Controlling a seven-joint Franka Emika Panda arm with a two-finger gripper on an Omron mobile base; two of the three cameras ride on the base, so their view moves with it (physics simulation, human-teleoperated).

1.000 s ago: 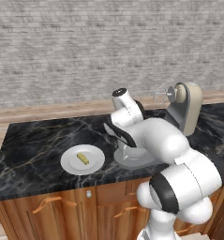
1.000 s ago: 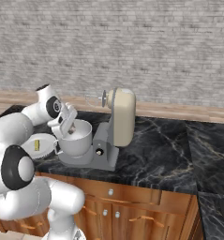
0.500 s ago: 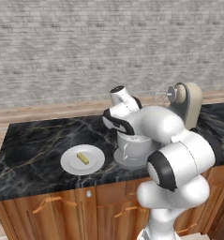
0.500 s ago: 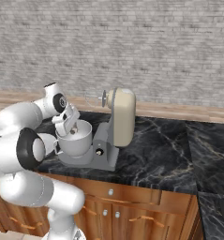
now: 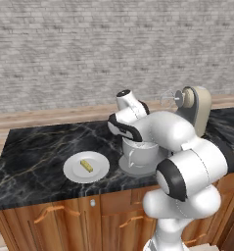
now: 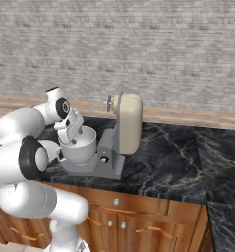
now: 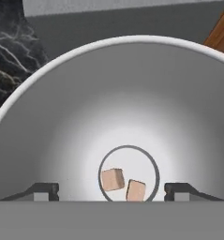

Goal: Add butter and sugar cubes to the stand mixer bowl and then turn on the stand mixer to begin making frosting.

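**A:** How does the gripper (image 7: pixel 111 190) stand?

**B:** In the hand view its two dark fingertips (image 7: pixel 44 190) sit far apart, one at eight o'clock and one at four o'clock of the frame. The jaws are spread wide and nothing lies between them; they touch neither cube nor bowl wall.

**A:** And what lies beneath it?

**B:** The stand mixer bowl (image 7: pixel 62 117), seen from straight above. Two sugar cubes (image 7: pixel 112 179) rest on the bowl's floor, inside the ring at its centre, toward six o'clock. They lie just beside each other; whether they touch cannot be told.

**A:** Where is the hand in the base views?

**B:** In the right base view the gripper (image 6: pixel 75 140) reaches down into the mouth of the stand mixer bowl (image 6: pixel 82 151), which sits on the grey base of the stand mixer (image 6: pixel 125 123). The mixer's beige head is tilted back, its whisk lifted clear at twelve o'clock of the bowl.

**A:** And the butter?

**B:** In the left base view the butter (image 5: pixel 86 165) lies on the white plate (image 5: pixel 74 171), on the dark marble counter (image 5: pixel 35 152), at nine o'clock of the stand mixer bowl (image 5: pixel 140 153) and apart from it.
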